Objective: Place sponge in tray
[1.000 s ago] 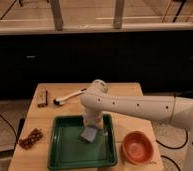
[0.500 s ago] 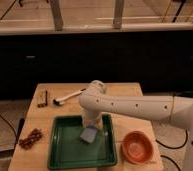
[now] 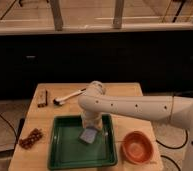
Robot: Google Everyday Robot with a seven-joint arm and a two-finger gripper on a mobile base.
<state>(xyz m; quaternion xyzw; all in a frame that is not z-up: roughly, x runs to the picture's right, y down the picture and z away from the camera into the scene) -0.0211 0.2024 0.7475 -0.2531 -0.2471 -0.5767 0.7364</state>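
The dark-green tray (image 3: 65,150) lies on the wooden table at the front middle. The blue-grey sponge (image 3: 88,135) is over the tray's upper right part, right under my gripper (image 3: 90,125). My white arm reaches in from the right and bends down over the tray. The gripper hangs just above the sponge and hides its top edge. The sponge is held above the tray floor.
A round orange-red bowl (image 3: 137,147) stands right of the tray. A brown block (image 3: 42,97) and a white-handled brush (image 3: 67,96) lie at the table's back left. A brown beaded thing (image 3: 30,138) lies at the left edge.
The arm and the sponge have stayed almost where they were over the tray; no clear movement shows.
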